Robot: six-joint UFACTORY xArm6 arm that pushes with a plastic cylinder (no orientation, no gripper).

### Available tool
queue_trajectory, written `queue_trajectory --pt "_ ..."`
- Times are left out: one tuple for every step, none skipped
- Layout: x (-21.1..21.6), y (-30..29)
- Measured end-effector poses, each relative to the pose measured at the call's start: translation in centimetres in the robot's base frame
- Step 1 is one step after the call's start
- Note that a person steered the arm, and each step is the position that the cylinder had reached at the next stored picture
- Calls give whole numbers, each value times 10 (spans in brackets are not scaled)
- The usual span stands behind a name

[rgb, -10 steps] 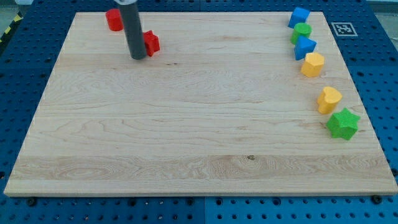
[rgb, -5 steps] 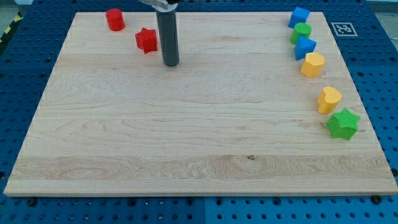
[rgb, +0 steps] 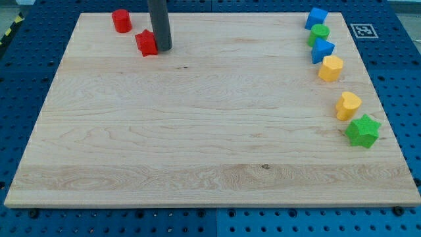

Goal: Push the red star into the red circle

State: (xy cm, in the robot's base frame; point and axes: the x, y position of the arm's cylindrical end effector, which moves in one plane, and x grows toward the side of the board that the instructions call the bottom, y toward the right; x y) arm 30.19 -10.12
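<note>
The red star (rgb: 146,43) lies near the board's top left. The red circle (rgb: 121,20) stands up and to the left of it, a small gap apart. My tip (rgb: 162,48) is down on the board right against the star's right side. The dark rod rises from it out of the view's top.
A column of blocks runs down the board's right edge: a blue block (rgb: 316,17), a green circle (rgb: 319,33), a blue triangle (rgb: 322,50), a yellow block (rgb: 330,68), a second yellow block (rgb: 348,105) and a green star (rgb: 362,131).
My tip went from the star's left side round to its right side. The star has slid left and slightly up, towards the red circle.
</note>
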Motion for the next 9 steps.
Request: queue_trajectory --pt "0 0" --pt "4 0" --pt "20 -7" --pt "21 -9" --pt "21 -21" --pt "20 -53" --pt "10 -68" --pt "-8 -71" --pt "-26 -73"
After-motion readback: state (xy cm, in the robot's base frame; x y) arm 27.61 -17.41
